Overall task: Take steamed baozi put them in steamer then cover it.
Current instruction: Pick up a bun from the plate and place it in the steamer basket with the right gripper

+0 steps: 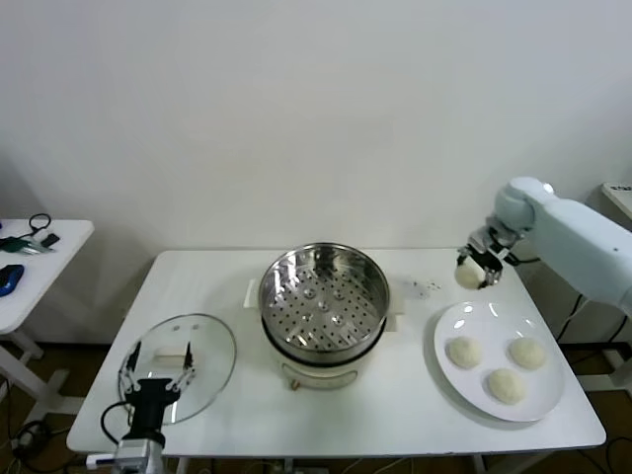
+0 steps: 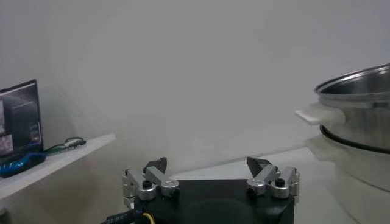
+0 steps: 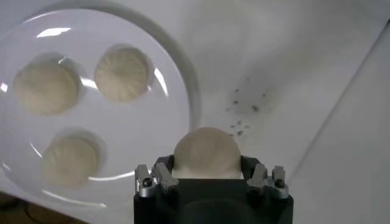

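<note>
Baozi lifted, right arm.
I see the right gripper (image 1: 481, 265) pinching one baozi (image 3: 206, 153) above the table (image 1: 415, 395), between plate (image 1: 446, 380) and empty steamer (image 1: 323, 296). Three buns on the plate. Left gripper (image 1: 158, 367) spread wide over the cover (image 1: 212, 351).

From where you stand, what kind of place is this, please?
Probably a robot test room staged as a kitchen: a plain white table, a bare white wall, a shiny steel steamer basket, and a monitor on a side desk.

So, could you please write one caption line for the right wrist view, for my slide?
The right gripper holds one baozi above the table, three more left on the white plate.
</note>
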Motion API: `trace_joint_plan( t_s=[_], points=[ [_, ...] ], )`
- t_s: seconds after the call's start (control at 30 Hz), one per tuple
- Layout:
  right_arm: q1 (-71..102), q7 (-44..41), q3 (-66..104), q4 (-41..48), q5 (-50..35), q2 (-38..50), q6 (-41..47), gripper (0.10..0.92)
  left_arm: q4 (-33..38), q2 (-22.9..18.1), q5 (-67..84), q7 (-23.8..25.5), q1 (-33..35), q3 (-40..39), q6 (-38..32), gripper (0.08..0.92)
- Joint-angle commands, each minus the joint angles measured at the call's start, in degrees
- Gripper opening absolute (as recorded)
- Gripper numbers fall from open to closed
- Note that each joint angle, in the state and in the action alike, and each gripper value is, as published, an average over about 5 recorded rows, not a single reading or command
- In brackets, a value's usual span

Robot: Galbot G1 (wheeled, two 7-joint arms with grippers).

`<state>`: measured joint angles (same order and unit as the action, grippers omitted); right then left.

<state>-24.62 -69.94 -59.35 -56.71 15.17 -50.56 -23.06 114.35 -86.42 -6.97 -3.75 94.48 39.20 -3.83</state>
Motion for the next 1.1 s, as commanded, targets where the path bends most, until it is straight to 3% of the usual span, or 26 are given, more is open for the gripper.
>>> trace_joint_plan(
  t_s=[0.03, 0.27, 0.6, 1.1],
  points=[
    [-13.47, -0.47, -7.9, -9.89, 0.0, -6.47, -8.91, 0.704, 0.18, 0.1, -0.22, 0.09, -0.05, -0.43, 0.12, 0.823],
    [-11.15, -0.31, -6.31, -13.54, 1.4, -14.34, -10.56, 0.704, 0.15, 0.43, -0.23, 0.13, 0.12, -0.73, 0.2, 0.823],
    [-5.23, 0.11, -3.75, -8.09, 3.84, -25.69, -12.41, 0.705, 0.13, 1.37, -0.08, 0.08, 1.15, -0.58, 0.03, 0.823],
    [4.4, 0.66, -0.55, -3.65, 15.11, -29.51, -14.52, 0.707, 0.39, 2.36, 0.3, 0.1, 1.77, -0.61, 0.26, 0.823]
  ],
)
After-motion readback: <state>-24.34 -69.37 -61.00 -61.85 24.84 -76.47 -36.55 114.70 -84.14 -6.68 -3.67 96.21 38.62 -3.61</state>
